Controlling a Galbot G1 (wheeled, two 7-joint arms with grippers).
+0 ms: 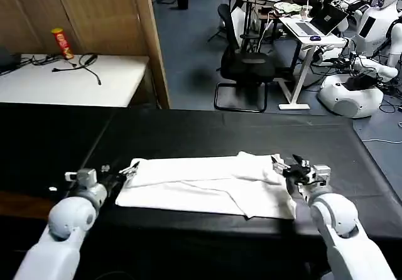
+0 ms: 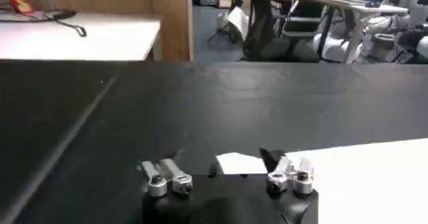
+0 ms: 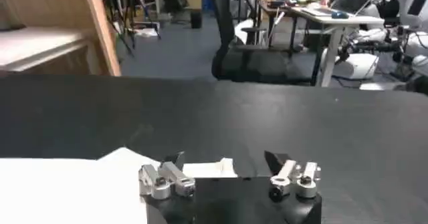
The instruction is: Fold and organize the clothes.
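The clothes are one white T-shirt (image 1: 207,186), folded into a long band across the black table (image 1: 188,132); no print shows. My left gripper (image 1: 127,169) is at the band's left end. It is open, with a corner of the T-shirt (image 2: 235,164) between its spread fingers (image 2: 281,167). My right gripper (image 1: 281,164) is at the band's right end. It is open too, with the edge of the T-shirt (image 3: 204,170) lying between its fingers (image 3: 175,162). Neither gripper pinches the cloth.
Behind the black table on the left are a white side table (image 1: 69,79) with cables and a red can (image 1: 61,43), and a wooden partition (image 1: 151,35). An office chair (image 1: 245,66), a desk with a laptop (image 1: 311,29) and other robots stand back right.
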